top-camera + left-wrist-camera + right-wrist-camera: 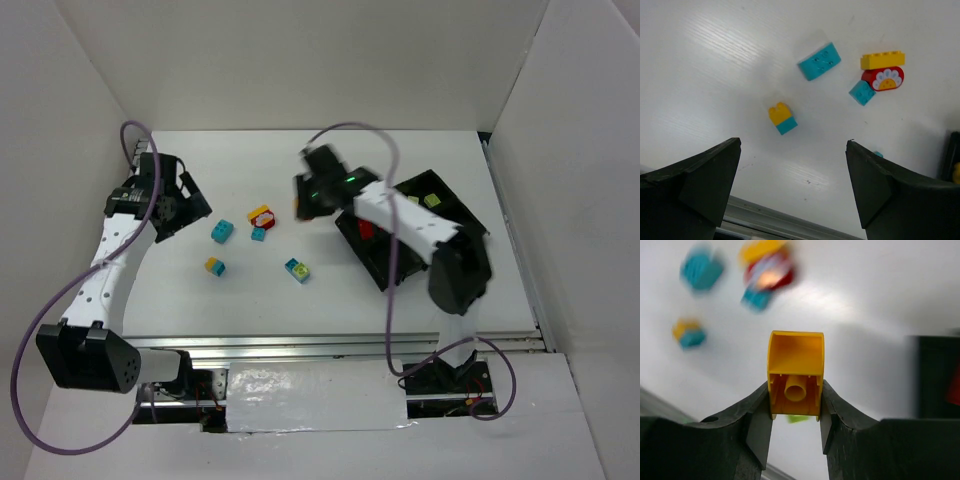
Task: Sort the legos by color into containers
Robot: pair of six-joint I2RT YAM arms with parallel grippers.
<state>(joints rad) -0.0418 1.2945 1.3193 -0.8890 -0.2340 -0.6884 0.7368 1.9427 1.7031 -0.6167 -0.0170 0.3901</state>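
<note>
My right gripper [795,410] is shut on a yellow-orange brick [795,372], held above the table just left of the black tray [375,262]; in the top view this gripper [299,206] hovers near the loose bricks. My left gripper [792,150] is open and empty, above the table left of the bricks, also seen in the top view [192,206]. Below it lie a cyan brick [819,61], a yellow bar [882,60] on a red flower piece [883,79], a small cyan brick [861,93] and a yellow-cyan brick [782,118]. A cyan-green brick [297,270] lies nearer.
The tray holds a red brick [367,228] in one compartment and light green bricks [431,200] in another; my right arm crosses over it. White walls enclose the table on three sides. A metal rail [330,345] runs along the near edge.
</note>
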